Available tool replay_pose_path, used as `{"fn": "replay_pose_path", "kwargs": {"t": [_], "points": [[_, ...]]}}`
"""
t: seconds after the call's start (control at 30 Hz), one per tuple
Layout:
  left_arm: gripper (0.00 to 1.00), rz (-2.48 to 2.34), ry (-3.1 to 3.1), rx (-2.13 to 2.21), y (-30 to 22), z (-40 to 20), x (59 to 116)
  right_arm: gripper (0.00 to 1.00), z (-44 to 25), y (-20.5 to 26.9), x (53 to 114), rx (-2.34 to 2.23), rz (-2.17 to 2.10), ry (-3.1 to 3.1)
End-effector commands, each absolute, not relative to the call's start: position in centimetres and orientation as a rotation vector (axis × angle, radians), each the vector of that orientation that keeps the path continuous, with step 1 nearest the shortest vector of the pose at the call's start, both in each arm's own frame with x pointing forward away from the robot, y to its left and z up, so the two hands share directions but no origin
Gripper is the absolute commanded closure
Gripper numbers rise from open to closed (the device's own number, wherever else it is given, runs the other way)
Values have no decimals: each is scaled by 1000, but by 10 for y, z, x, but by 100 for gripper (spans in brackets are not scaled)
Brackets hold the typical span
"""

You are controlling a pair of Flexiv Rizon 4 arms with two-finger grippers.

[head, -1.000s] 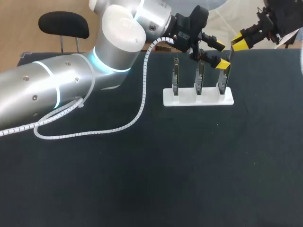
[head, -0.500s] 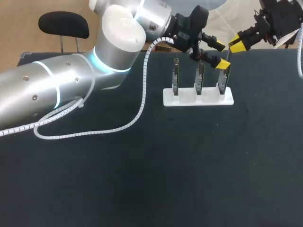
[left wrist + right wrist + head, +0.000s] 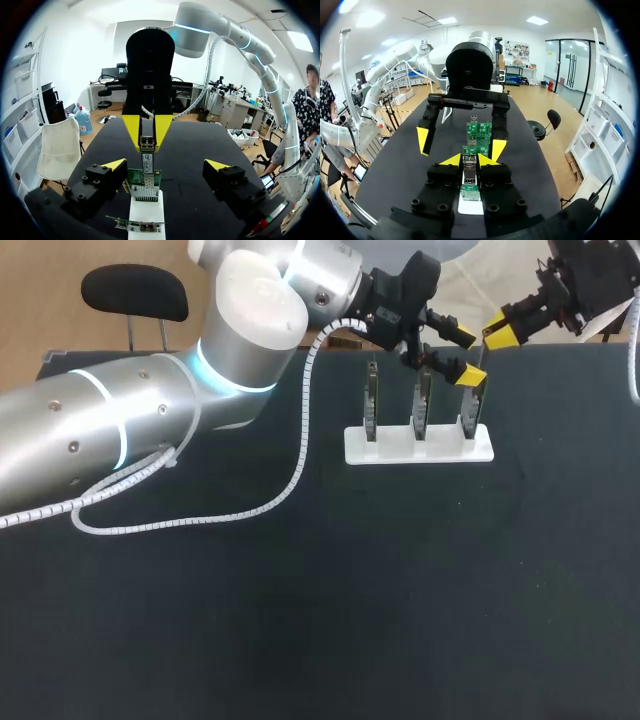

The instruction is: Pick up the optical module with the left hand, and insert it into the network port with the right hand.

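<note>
The optical module [image 3: 146,146], a slim metal piece, hangs upright in my right gripper [image 3: 147,132], whose yellow tips are shut on its upper end. Its lower end meets the port on top of a green circuit board [image 3: 143,184] on a white stand [image 3: 146,215]. In the right wrist view, the module [image 3: 469,175] sits between my right gripper's [image 3: 469,160] fingers. My left gripper [image 3: 165,166] stands wide open, straddling that board without touching it. In the head view, the left gripper [image 3: 465,355] is at the stand's right end and the right gripper [image 3: 501,331] is just beyond it.
The white stand [image 3: 420,447] at the table's far side carries three upright boards in a row: the left one [image 3: 371,405], the middle one [image 3: 421,405] and the right one [image 3: 469,410]. A white spiral cable [image 3: 290,475] hangs from my left arm over the black tabletop.
My right gripper has shifted slightly left toward the stand with the module in it. The left arm has kept still, its gripper open.
</note>
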State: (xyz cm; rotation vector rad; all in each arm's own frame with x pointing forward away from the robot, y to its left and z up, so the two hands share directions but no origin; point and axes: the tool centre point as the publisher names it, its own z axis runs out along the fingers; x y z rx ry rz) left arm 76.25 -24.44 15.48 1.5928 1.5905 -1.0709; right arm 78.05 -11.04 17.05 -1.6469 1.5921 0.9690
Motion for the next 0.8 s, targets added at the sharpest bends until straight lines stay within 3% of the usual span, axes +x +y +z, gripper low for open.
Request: {"fn": "replay_pose_path", "kwargs": {"t": [0.03, 0.8], "points": [[0, -1072, 1590, 1597, -245, 155, 764, 100, 170, -109, 778, -1657, 944, 1594], [0, -1072, 1590, 1597, -245, 155, 764, 100, 158, -110, 775, -1619, 932, 1627]]}}
